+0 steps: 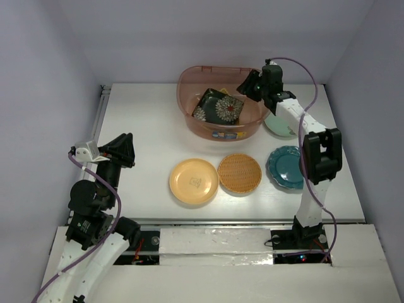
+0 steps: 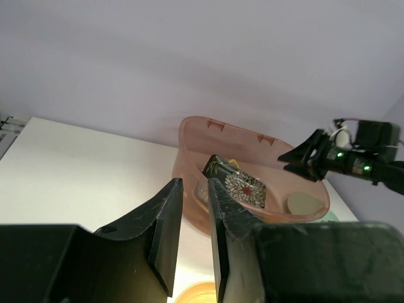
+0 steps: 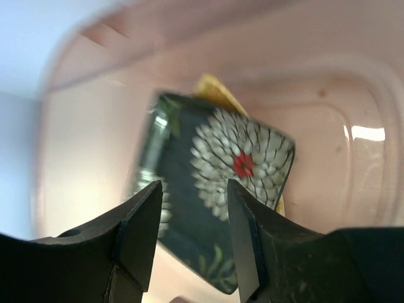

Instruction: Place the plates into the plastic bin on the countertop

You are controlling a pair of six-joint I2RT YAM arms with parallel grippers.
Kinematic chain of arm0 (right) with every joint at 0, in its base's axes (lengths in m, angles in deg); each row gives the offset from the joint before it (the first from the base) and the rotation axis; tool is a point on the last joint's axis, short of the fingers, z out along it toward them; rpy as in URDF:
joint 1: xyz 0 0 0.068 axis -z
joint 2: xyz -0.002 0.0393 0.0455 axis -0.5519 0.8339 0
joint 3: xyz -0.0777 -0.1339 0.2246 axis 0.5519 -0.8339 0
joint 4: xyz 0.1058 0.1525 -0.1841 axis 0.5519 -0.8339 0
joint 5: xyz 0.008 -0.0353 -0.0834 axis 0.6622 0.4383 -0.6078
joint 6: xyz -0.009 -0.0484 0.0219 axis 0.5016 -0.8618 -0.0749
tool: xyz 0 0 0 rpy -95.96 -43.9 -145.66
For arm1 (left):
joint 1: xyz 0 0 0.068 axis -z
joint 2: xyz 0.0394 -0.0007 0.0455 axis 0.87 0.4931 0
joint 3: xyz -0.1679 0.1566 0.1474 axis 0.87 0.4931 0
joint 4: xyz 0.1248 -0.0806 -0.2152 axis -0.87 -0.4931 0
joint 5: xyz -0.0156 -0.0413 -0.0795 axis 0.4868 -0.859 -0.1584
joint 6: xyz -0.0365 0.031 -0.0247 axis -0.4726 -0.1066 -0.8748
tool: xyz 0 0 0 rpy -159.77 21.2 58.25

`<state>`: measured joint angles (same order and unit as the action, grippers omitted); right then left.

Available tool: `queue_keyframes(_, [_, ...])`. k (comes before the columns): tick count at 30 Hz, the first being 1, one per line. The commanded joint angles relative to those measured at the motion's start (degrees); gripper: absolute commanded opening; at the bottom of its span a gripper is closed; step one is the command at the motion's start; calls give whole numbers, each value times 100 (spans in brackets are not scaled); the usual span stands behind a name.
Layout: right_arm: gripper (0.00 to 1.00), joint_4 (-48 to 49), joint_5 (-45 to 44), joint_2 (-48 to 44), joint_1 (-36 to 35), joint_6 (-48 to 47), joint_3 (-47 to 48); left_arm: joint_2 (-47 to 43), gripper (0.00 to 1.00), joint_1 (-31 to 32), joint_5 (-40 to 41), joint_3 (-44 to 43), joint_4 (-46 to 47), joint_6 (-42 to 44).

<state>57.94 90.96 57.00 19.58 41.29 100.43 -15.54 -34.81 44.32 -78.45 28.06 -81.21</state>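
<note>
Clearance is what I'm watching. The right gripper (image 1: pixel 248 86) hangs over the right end of the plastic bin (image 1: pixel 184 104), fingers apart with nothing between them. Its wrist camera looks down on the black floral plate (image 3: pixel 221 208), which lies tilted inside the bin on top of something orange-yellow that I can't fully make out.

I judge this plate delivered, so the step in hand is getting out and going for another. I'd lift straight up before swinging — the rolled rim looks close beneath the fingers, and a sideways drag could shove the tub.

Four plates sit on the countertop (image 1: pixel 139 126). The pale green plate (image 1: pixel 276 130) is half-hidden under the right arm, just beside the bin. The teal plate (image 1: pixel 284 167), the orange ribbed plate (image 1: pixel 239 172) and the yellow plate (image 1: pixel 194 181) lie in a row nearer the arm bases.

Pale green is nearest, so I'd come at its exposed rim low with the jaws wide and pinch the lip. The left gripper (image 1: pixel 123 149) sits well off to the left — only a narrow gap between its fingers, holding nothing.
</note>
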Motion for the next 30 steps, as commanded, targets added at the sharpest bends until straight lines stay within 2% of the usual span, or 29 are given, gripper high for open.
queue_keyframes(1, [51,743,-101,-930,-33,-130,-61,59,20,-34,-60,8,296,5])
queue_keyframes(3, [50,822,-31,-1263,-33,-165,-271,68,20,-34,-69,0,296,-4])
queue_keyframes(6, [26,1217,258,-1791,-33,-270,-798,77,20,-86,-78,0,296,-4])
queue_keyframes(7, [5,1401,346,-1932,-85,-358,-965,77,20,-86,-78,8,296,-4])
queue_keyframes(8, [0,1464,443,-2055,-85,-419,-1280,77,20,-86,-78,0,296,-4])
queue_keyframes(12, [0,1395,926,-2512,-638,-1016,-1878,120,20,-86,-104,17,296,-13])
queue_keyframes(14, [0,1044,971,-2610,-1191,-1490,-2012,129,20,-86,-113,8,296,-13])
queue_keyframes(16, [0,475,866,-2566,-1839,-1929,-2100,147,20,-86,-131,8,296,-22])
queue_keyframes(19, [0,-151,349,-2399,-2421,-2299,-2231,138,20,-86,-139,8,296,-30])
queue_keyframes(24, [0,-355,5,-2197,-3126,-2389,-2689,112,20,-86,-166,8,305,-39])
queue_keyframes(26, [10,-364,74,-2100,-3231,-2354,-2820,103,20,-86,-175,17,305,-48])
queue_keyframes(27, [15,-373,231,-1978,-3406,-2345,-2830,112,20,-86,-192,9,305,-48])
queue_keyframes(28, [24,-416,285,-1890,-3529,-2362,-2812,112,20,-86,-201,8,305,-57])
queue_keyframes(30, [34,-452,242,-1697,-4002,-2406,-2646,121,20,-86,-218,8,314,-57])
